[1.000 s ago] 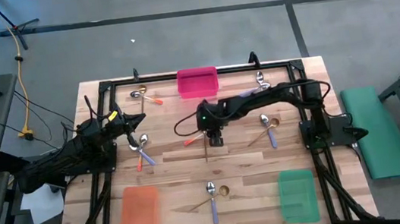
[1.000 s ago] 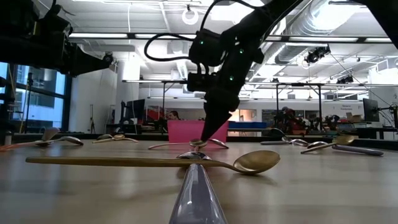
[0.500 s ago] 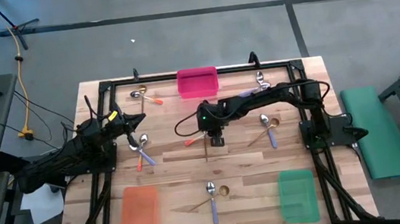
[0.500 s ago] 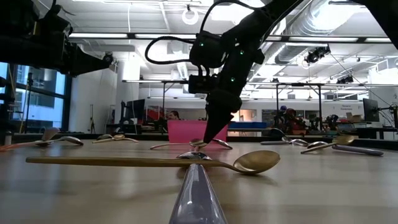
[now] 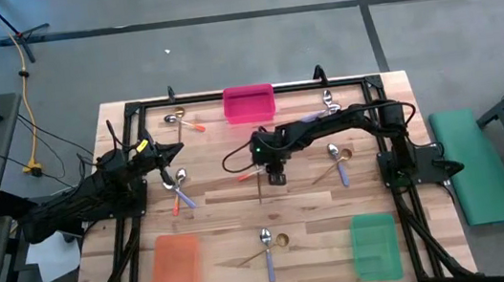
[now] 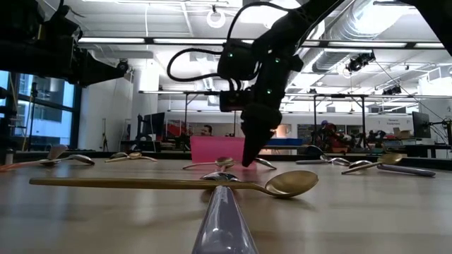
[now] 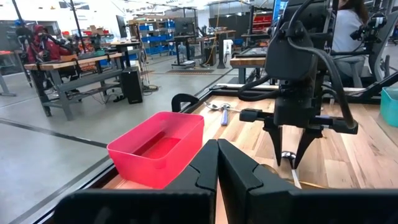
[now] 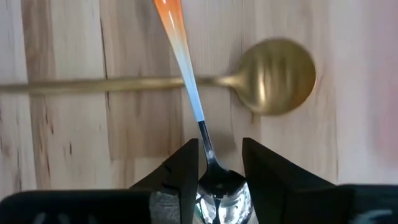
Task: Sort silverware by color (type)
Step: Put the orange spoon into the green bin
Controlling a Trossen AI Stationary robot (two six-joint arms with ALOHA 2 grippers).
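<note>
We see the right pincer [image 8: 216, 180] closing on the orange spoon [image 8: 186, 68]; the left pincer [image 7: 217, 163] is together

Bench [image 5: 223, 221]: pale wood planks, visible grain, matt. 
Gold spoon [image 8: 273, 76]: brushed metal, satin sheen. 
Orange-handled spoon [image 8: 186, 62]: polished mirror-like metal bowl, glossy smooth handle coating. 
Pink tray [image 7: 158, 146]: smooth plastic, slight gloss. 
Right gripper [image 8: 215, 180]: fingers [image 8: 270, 171] matt black plastic. 
Floor [image 5: 220, 39]: grey, dull, concrete-like.
</note>
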